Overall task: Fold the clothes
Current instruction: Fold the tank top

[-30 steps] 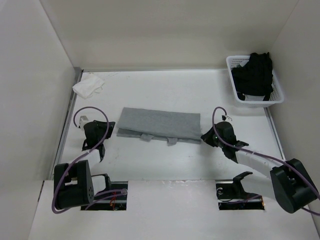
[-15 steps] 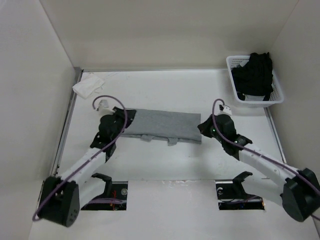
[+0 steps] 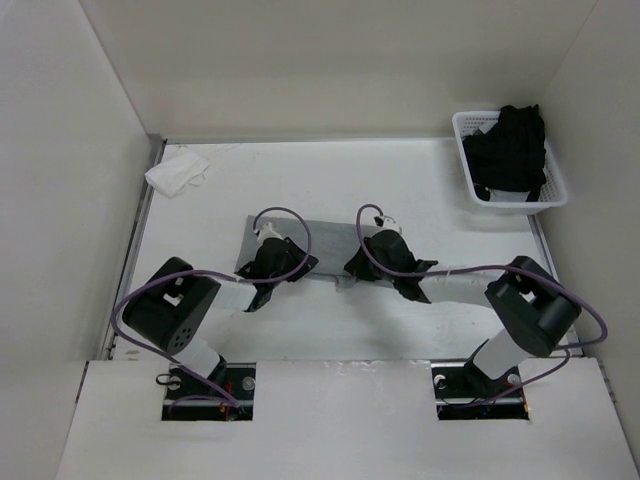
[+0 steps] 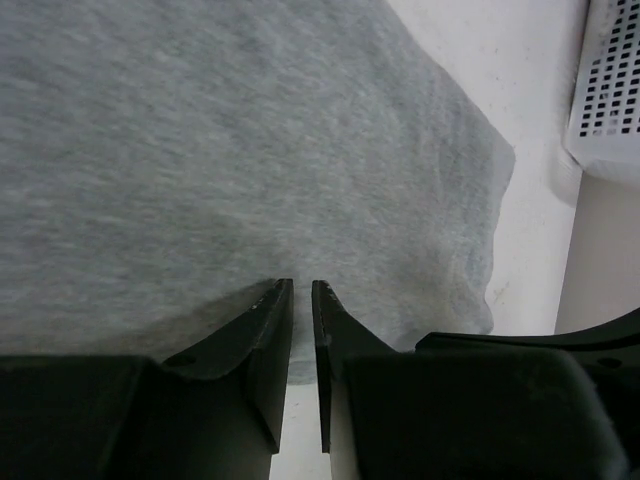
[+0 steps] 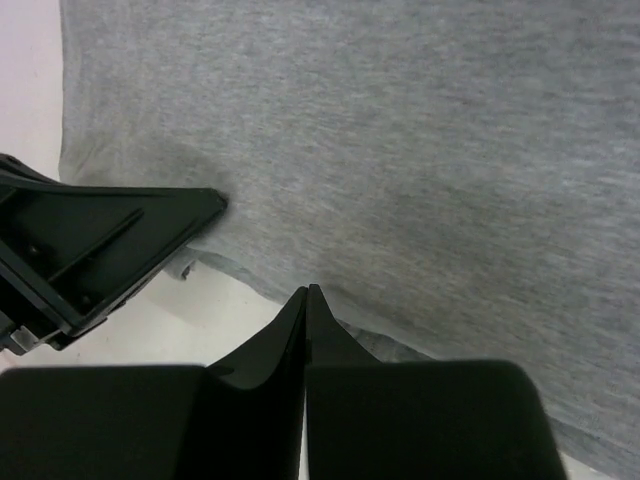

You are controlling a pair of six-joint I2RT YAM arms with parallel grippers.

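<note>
The left pincer (image 4: 302,290) stands narrowly parted, the right pincer (image 5: 305,292) pressed shut, both close together.

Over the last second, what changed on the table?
The left gripper and right gripper swung inward from the ends of the top to its near edge. The left jaws are now a slit apart, the right shut. Whether either pinches fabric is unclear. The top, white cloth and basket stayed put.

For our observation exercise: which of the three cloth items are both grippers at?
The grey top, mid-table. The white cloth lies at the far left corner; the black garment sits in the basket.
</note>
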